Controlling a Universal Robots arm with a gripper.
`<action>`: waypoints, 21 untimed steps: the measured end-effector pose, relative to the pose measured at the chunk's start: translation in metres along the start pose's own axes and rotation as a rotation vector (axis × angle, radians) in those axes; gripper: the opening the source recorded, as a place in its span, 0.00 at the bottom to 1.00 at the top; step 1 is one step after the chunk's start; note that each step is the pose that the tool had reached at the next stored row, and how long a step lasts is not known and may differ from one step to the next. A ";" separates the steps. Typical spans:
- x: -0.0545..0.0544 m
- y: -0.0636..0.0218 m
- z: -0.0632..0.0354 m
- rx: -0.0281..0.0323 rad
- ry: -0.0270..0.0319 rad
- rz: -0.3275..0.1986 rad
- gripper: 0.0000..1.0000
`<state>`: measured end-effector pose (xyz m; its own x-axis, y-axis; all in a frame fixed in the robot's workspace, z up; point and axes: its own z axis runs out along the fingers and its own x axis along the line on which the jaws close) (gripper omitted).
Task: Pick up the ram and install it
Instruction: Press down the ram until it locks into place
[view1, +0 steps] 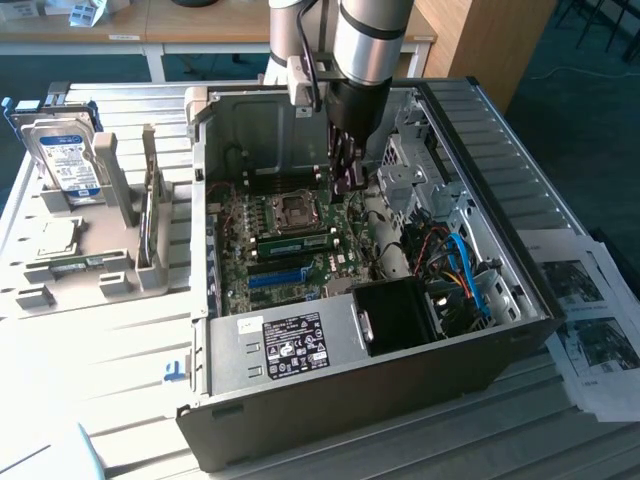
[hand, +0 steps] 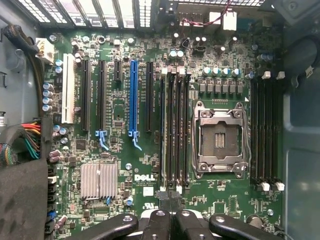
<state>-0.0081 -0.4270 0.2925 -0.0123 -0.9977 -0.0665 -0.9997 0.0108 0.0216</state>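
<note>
Above the memory slots (hand: 177, 130), the hand (hand: 170, 198), pressed together, may push the ram (view1: 296, 243) crooked, leaving one end unlatched.

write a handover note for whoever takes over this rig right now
End effector: shut, nothing seen in its grip, low over the green motherboard by the slot ends.
Long thin green ram stick: standing in the bank of black slots beside the square metal processor socket.
Done: stick is out of the end effector and in a slot.
Left: full seating not confirmed; latches unclear.
</note>
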 end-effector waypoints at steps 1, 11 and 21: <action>0.000 0.0000 0.0007 0.0000 0.0000 0.000 0.10; 0.000 -0.0002 0.0069 0.0000 0.0001 0.000 0.10; 0.001 -0.0003 0.0142 0.0000 -0.0001 0.000 0.10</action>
<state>-0.0081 -0.4270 0.2783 -0.0122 -0.9977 -0.0665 -0.9997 0.0108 0.0216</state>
